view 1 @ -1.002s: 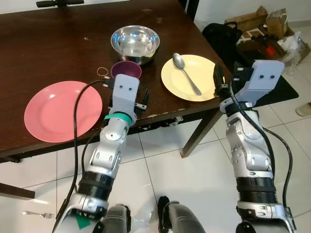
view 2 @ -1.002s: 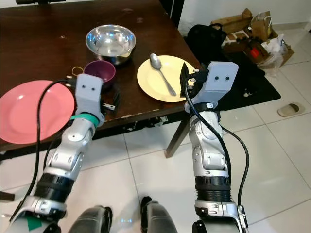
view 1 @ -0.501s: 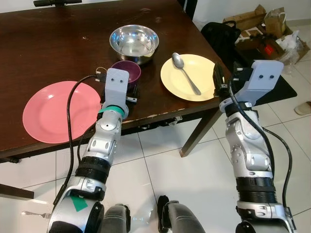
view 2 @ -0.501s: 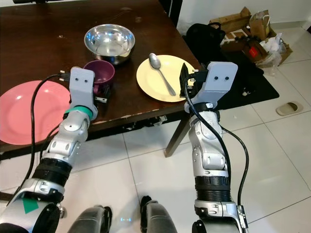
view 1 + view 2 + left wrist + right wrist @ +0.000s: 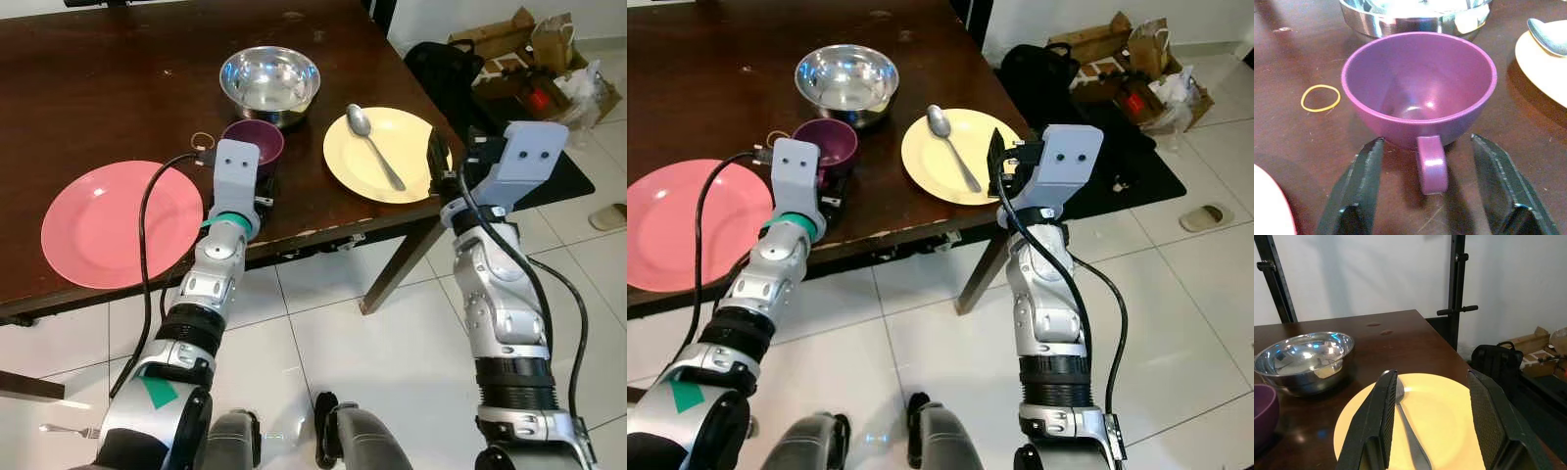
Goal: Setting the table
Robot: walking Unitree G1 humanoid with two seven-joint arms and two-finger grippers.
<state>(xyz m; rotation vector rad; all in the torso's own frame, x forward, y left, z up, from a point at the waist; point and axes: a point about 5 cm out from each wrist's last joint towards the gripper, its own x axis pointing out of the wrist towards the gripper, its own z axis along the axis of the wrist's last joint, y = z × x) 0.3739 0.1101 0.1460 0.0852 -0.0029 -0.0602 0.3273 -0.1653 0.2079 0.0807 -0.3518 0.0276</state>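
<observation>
The purple cup (image 5: 1419,93) stands on the dark wooden table (image 5: 118,78), a little back from the near edge, between the pink plate (image 5: 108,223) toward the left end and the yellow plate (image 5: 387,154) near the right edge, with the steel bowl (image 5: 269,80) just behind it and a yellow rubber band (image 5: 1320,97) lying beside it. The left gripper (image 5: 1431,188) is at the cup, its two black fingers spread apart, one on each side of the handle (image 5: 1431,164), which points back toward the wrist; the fingers do not seem to touch the cup yet. I judge that the step in hand is the approach for picking up this cup. The next move probably calls for going a bit forward and then closing on the handle or on the wall of the cup, carefully, because the steel bowl is very close behind. The right gripper (image 5: 1432,423) hovers at the right edge of the table, just in front of the yellow plate where a spoon (image 5: 1405,423) lies; its fingers are also apart and hold nothing
</observation>
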